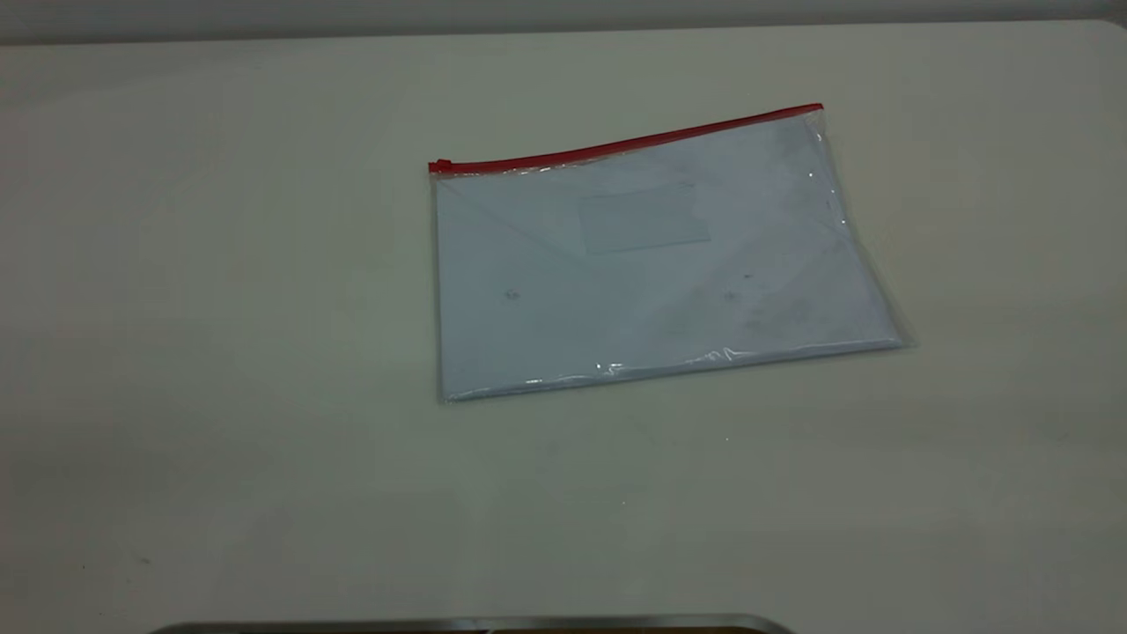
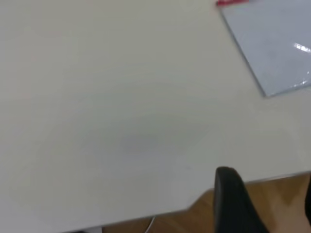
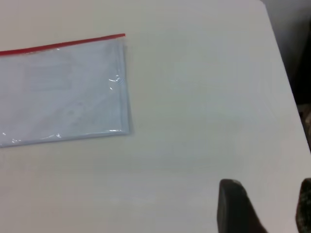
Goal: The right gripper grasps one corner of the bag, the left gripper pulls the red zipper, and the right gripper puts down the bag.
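Observation:
The bag (image 1: pixel 651 264) lies flat on the table, a clear pale bluish pouch with a faint label window. The red zipper (image 1: pixel 634 141) runs along its far long edge, with the slider tab (image 1: pixel 439 165) at the left end. The red-strip corner of the bag (image 1: pixel 819 108) is at the right end. Neither gripper shows in the exterior view. My left gripper (image 2: pixel 269 204) is open and empty over the table's edge, well away from the bag (image 2: pixel 272 43). My right gripper (image 3: pixel 267 208) is open and empty over bare table, away from the bag (image 3: pixel 63 92) and its red corner (image 3: pixel 122 36).
The pale table (image 1: pixel 220 352) spreads all around the bag. A grey metal edge (image 1: pixel 475 625) lies at the bottom of the exterior view. The table's edge with wood floor (image 2: pixel 170 221) beyond shows in the left wrist view, and the table's side edge (image 3: pixel 282 48) in the right wrist view.

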`<action>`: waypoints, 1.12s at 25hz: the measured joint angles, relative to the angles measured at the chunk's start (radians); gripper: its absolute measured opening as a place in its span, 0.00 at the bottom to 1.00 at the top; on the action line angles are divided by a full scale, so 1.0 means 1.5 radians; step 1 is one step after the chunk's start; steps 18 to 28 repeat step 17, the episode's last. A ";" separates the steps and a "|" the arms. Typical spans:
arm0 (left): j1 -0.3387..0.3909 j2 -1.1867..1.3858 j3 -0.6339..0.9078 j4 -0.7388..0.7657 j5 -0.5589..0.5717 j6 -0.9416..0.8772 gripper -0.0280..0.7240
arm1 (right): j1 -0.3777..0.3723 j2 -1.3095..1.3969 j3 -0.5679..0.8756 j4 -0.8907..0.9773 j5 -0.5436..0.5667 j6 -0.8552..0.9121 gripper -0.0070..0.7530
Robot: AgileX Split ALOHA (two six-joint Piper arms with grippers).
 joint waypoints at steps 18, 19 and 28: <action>0.000 0.000 -0.001 -0.008 0.003 -0.001 0.60 | -0.001 0.000 0.000 0.006 0.001 0.000 0.46; 0.000 0.000 -0.001 -0.008 0.003 -0.001 0.60 | -0.001 0.000 0.000 0.006 0.001 0.000 0.46; 0.000 0.000 -0.001 -0.008 0.003 -0.001 0.60 | -0.001 0.000 0.000 0.006 0.001 0.000 0.46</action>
